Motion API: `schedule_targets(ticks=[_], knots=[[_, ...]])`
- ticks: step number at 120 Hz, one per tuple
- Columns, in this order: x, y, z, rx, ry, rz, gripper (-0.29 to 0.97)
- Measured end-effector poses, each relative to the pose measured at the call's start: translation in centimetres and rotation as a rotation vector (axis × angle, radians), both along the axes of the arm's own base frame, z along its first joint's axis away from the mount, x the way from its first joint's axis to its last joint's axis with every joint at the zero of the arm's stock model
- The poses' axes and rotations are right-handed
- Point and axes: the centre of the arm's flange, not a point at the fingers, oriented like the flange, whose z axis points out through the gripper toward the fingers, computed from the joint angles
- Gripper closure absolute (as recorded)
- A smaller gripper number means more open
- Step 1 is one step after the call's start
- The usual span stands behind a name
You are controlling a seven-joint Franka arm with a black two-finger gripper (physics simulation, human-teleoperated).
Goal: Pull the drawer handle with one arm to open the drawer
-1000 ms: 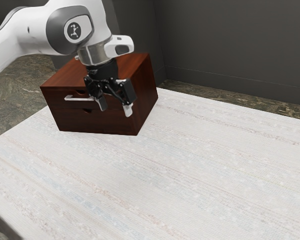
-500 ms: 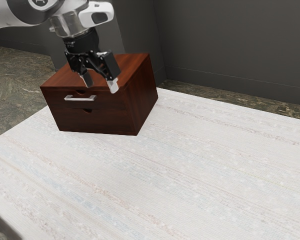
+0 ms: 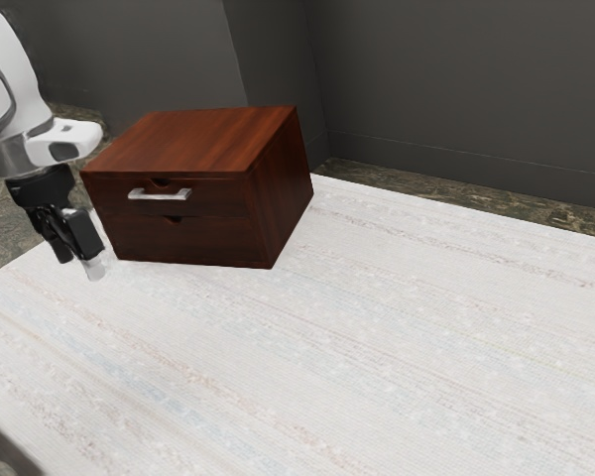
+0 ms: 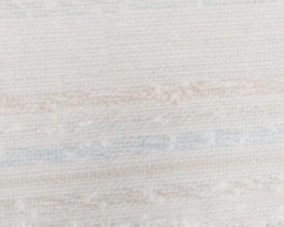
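The drawer (image 3: 218,196) is the upper of two in a dark red-brown wooden cabinet (image 3: 208,139) that stands on the far part of the surface (image 3: 377,327), toward the exterior view's left. Its front lies flush with the lower drawer front (image 3: 193,238) beneath it, with no gap showing, so it reads as shut. The silver bar handle (image 3: 160,194) sits near the middle of that upper front, just under a small rounded notch, and nothing touches it. To the exterior view's left of the cabinet, beside its front corner and apart from it, the black fingers (image 3: 82,238) hang tilted just above the surface; they stand apart with nothing between them, well clear of the handle. The white and grey arm (image 3: 5,109) rises from them toward the exterior view's upper left edge. The surface is pale and woven, with faint peach and blue streaks, and the wrist view looks straight down on that weave (image 4: 142,113). Behind the surface runs a mottled stone floor (image 3: 476,193) and a dark grey wall (image 3: 456,69).
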Motion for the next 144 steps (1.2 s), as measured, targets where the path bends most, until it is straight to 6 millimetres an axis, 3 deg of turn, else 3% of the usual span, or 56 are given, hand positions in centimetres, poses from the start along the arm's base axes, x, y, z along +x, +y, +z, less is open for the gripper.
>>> schedule_targets(ticks=[8, 19, 34, 57, 73, 100, 144], knots=[[-1.3, 2.5, -0.8, -0.002, -0.004, -0.041, 0.0], [-1.0, 3.5, -1.8, 0.007, -0.009, -0.148, 0.0], [2.6, 4.2, -4.6, 0.044, -0.003, -0.325, 0.0], [8.1, 6.1, -4.7, 0.107, -0.058, -0.545, 0.0], [9.6, 7.4, -5.0, 0.123, -0.077, -0.64, 0.0], [10.4, 8.1, -5.7, 0.124, -0.098, -0.773, 0.0], [14.5, 7.7, -5.3, 0.182, -0.183, -0.953, 0.0]])
